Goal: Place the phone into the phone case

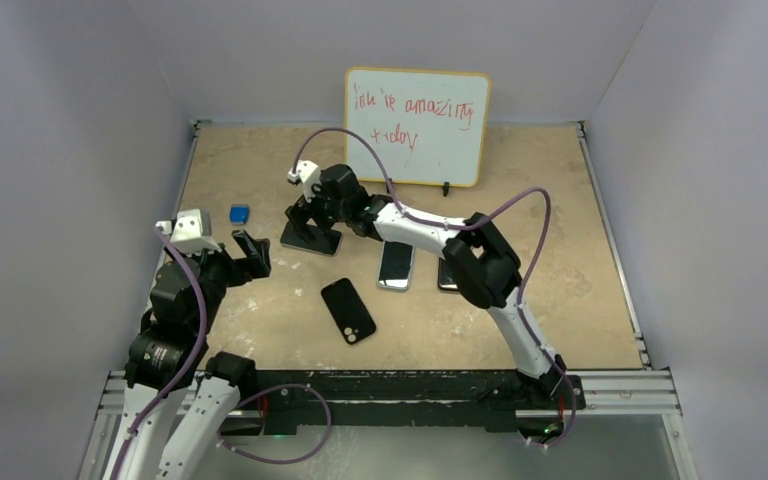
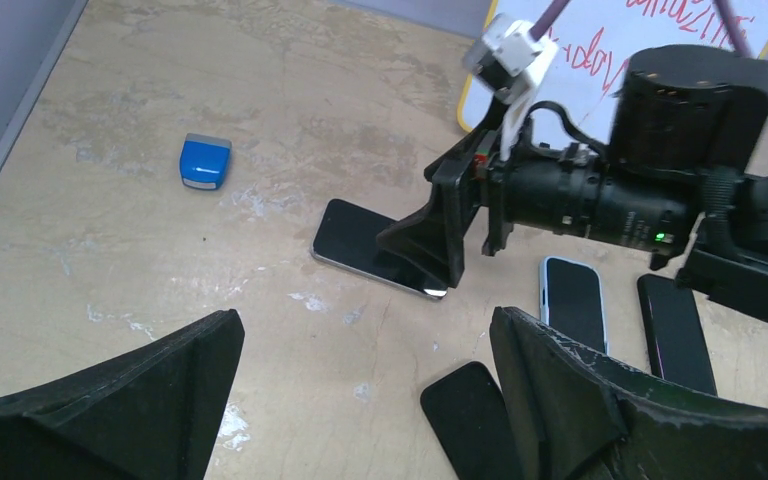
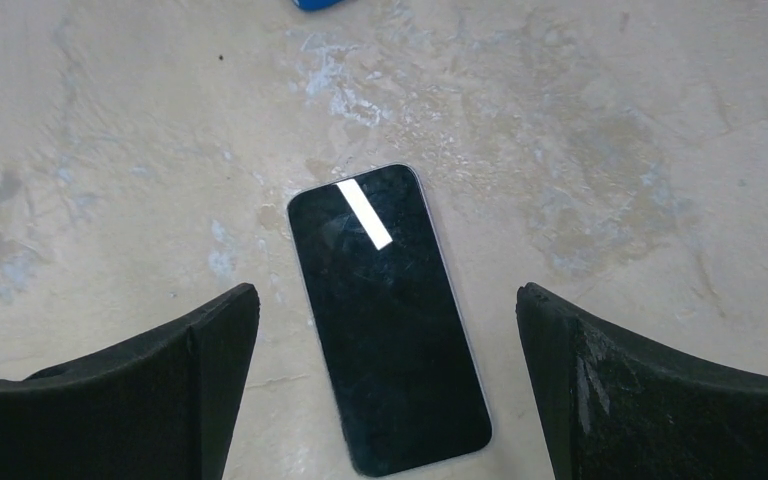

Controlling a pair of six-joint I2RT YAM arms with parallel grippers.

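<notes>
The right claw (image 3: 385,300) hangs low over the phone (image 3: 390,320). Its two fingers are spread wide and grip nothing, and one stands off each long side of the phone. The phone lies flat on the table (image 1: 560,250), screen up, a little left of the middle of the work area. Seen from the wrist, its long axis runs away from the claw at a slight slant, so the fingers face its narrow width rather than its length. The near end sits between the fingers and the far end reaches out past their tips. The left claw (image 1: 251,252) is also spread and empty. It is raised off the table, near the phone on its left, but the right one is plainly the closer. The case (image 1: 396,265) lies just to the right of the phone and nearer the arm bases, plain black with camera holes. Its length points roughly from near to far, while the phone lies more crosswise. As I judge it, the phone needs a good turn on the way over, once the right claw drops and pinches its long edges.
</notes>
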